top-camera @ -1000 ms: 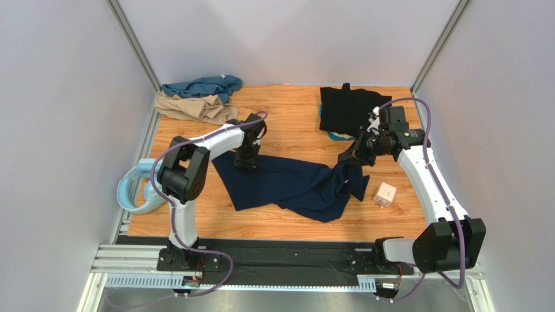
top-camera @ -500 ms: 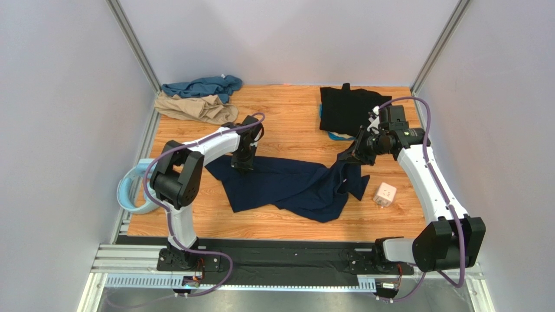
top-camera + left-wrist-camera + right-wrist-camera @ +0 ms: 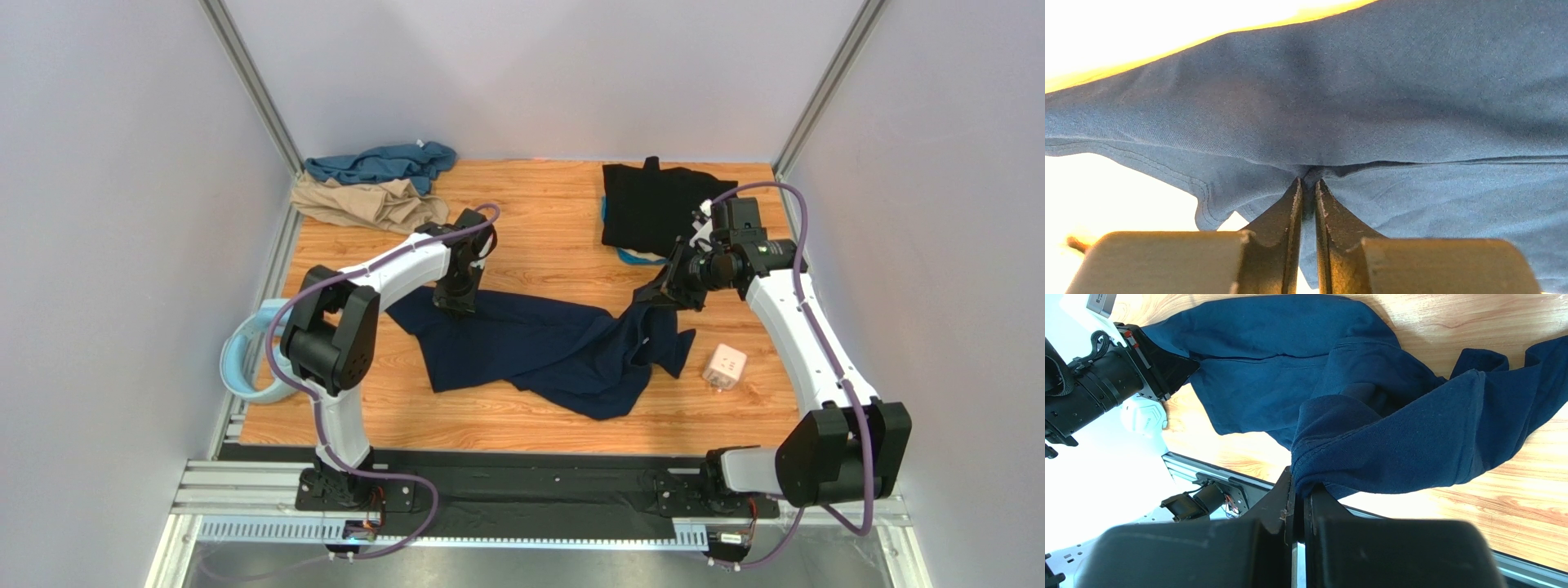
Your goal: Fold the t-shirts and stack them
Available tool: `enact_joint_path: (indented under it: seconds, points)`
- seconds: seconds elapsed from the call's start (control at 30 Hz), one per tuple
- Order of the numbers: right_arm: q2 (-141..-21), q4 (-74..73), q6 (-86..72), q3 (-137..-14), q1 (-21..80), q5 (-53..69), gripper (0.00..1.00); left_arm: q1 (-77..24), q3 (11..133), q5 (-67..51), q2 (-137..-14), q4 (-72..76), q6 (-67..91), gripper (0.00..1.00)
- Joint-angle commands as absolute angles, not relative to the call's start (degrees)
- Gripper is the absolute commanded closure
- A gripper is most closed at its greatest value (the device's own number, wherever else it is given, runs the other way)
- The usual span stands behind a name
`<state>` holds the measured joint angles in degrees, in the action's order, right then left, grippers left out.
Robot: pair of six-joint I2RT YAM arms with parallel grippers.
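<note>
The dark navy t-shirt (image 3: 540,349) lies crumpled across the middle of the wooden table (image 3: 552,239). My left gripper (image 3: 456,300) is shut on a fold at its left upper edge; the left wrist view shows the navy cloth (image 3: 1389,110) pinched between the nearly closed jaws of that gripper (image 3: 1308,184). My right gripper (image 3: 656,292) is shut on the shirt's right end and holds it well off the table. In the right wrist view a hem of the navy shirt (image 3: 1389,429) hangs from that gripper (image 3: 1301,487). A black t-shirt (image 3: 650,202) lies folded at the back right. Teal (image 3: 380,162) and tan (image 3: 362,202) t-shirts lie bunched at the back left.
A pale blue plastic ring (image 3: 245,361) sits off the table's left edge beside the left arm. A small white cube (image 3: 725,365) rests near the right arm, just right of the navy shirt. Grey walls close in the table on three sides.
The left gripper has closed on the navy shirt's left edge and drawn it slightly left and back. The right gripper has kept its grip and hardly moved.
</note>
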<state>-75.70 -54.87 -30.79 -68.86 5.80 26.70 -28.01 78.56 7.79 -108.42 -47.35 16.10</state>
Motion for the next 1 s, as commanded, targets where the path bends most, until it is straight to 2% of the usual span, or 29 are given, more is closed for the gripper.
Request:
enact_joint_path:
  seconds: [0.0, 0.17, 0.2, 0.27, 0.3, 0.73, 0.97]
  points:
    - [-75.6, -52.7, -30.7, -70.2, 5.8, 27.5, 1.0, -27.7, 80.0, 6.2, -106.7, -48.2, 14.7, 0.8]
    - [-76.2, -52.6, -30.5, -70.6, 5.8, 27.8, 1.0, -27.7, 79.7, 4.4, -106.6, -48.1, 14.5, 0.79]
    - [-76.3, -52.5, -30.5, -70.8, 5.8, 27.9, 1.0, -27.7, 79.6, 4.0, -106.5, -48.0, 14.5, 0.84]
    - [-76.5, -52.6, -30.4, -71.0, 5.8, 27.9, 1.0, -27.7, 79.6, 3.4, -106.4, -47.9, 14.4, 0.89]
    - [-76.6, -52.6, -30.4, -71.1, 5.8, 27.9, 1.0, -27.7, 79.5, 3.3, -106.4, -48.0, 14.3, 1.0]
    - [-77.9, -52.3, -30.1, -72.0, 5.8, 27.7, 1.0, -27.5, 82.4, 6.5, -104.4, -50.4, 13.5, 1.0]
    - [-78.3, -52.3, -29.1, -72.2, 5.3, 25.8, 1.0, -23.7, 86.9, 8.4, -98.6, -52.7, 13.7, 1.0]
